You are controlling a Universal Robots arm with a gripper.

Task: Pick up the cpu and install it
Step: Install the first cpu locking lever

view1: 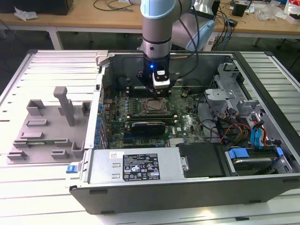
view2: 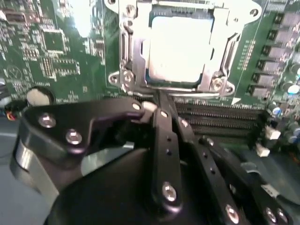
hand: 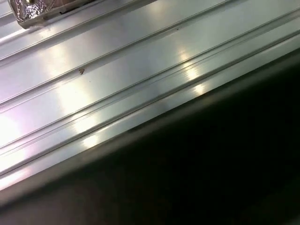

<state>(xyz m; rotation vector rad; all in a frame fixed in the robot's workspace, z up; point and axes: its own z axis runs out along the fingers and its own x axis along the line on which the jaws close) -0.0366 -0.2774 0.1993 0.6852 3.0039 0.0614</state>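
Inside the opened computer case (view1: 262,75), which lies on its side on the ribbed metal worktop (view1: 28,187), the arm (view1: 158,23) reaches straight down over the green motherboard (view1: 185,117). The hand (view1: 160,86) hovers just above the board, beside the socket frame (view1: 153,106) on its far side in the exterior view. The cpu (view2: 177,49), a flat square chip with a pale, silvery top, lies seated within the metal socket frame in the second wrist view, apart from the hand. Black finger links of the hand (view2: 157,105) converge with their tips drawn together, clenched on nothing, just short of the frame's near edge. Memory slots (view2: 220,117) run beside the socket. A grey fixture plate (view1: 47,136) with upright blocks rests on the worktop at the exterior view's left, outside the case. Ribbed metal surface (hand: 117,70) appears in the first wrist view.
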